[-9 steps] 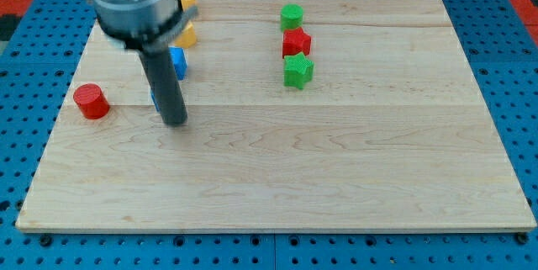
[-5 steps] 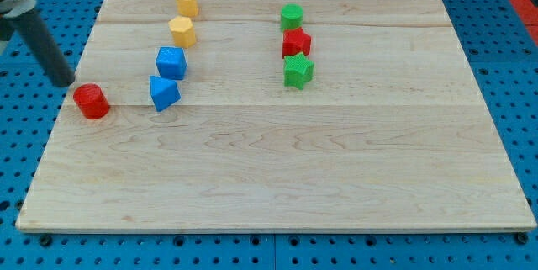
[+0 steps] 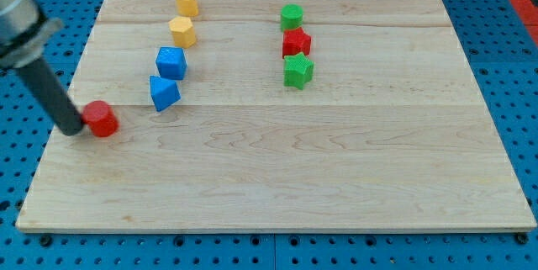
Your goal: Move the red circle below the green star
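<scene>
The red circle (image 3: 102, 119) is a short red cylinder near the board's left edge. My tip (image 3: 72, 129) touches its left side; the dark rod slants up to the view's top left. The green star (image 3: 298, 70) lies far to the right, in the upper middle of the board, at the bottom of a column with a red star (image 3: 296, 43) and a green circle (image 3: 292, 16) above it.
A blue triangle-like block (image 3: 163, 92) and a blue cube (image 3: 171, 62) lie just right of and above the red circle. Two yellow blocks (image 3: 182, 30) (image 3: 186, 2) sit higher up. The wooden board (image 3: 277, 177) rests on a blue pegboard.
My tip swung from beside the blue blocks out to the left, then moved level to the left side of the red circle. The red circle has shifted a little right and down.
</scene>
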